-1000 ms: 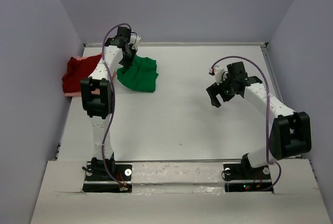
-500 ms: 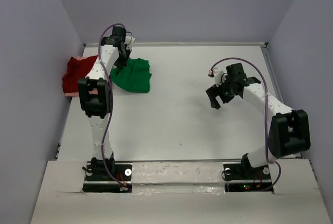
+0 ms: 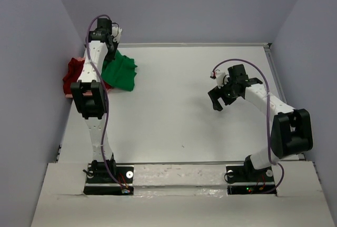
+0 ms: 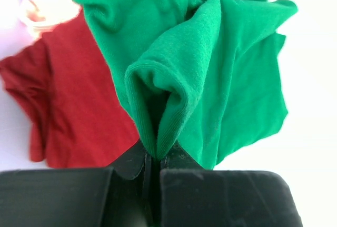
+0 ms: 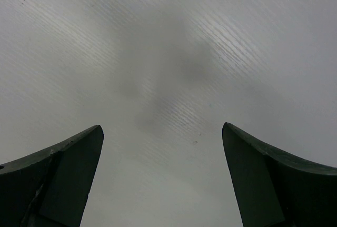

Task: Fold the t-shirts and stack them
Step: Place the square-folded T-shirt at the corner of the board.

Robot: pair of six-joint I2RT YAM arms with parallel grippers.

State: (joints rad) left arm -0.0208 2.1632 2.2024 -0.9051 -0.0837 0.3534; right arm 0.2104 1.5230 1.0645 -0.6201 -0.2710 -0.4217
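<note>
My left gripper (image 3: 107, 48) is at the far left of the table, shut on a fold of the bright green t-shirt (image 3: 120, 71). The wrist view shows the green t-shirt (image 4: 210, 63) pinched between my closed jaws and hanging bunched. The dark red t-shirt (image 3: 72, 75) lies at the left edge, partly under the green one, and also shows in the wrist view (image 4: 68, 106). A strip of the pale pink t-shirt (image 4: 45, 16) shows beneath the red one. My right gripper (image 3: 217, 98) is open and empty above bare table (image 5: 168, 79) at the right.
A grey wall (image 3: 31, 53) stands close on the left beside the shirts. The back wall (image 3: 179, 6) and the right wall (image 3: 310, 42) bound the white table (image 3: 179, 116).
My left gripper has moved left and towards the back corner, dragging the green t-shirt over the edge of the red one. The right arm has barely moved.
</note>
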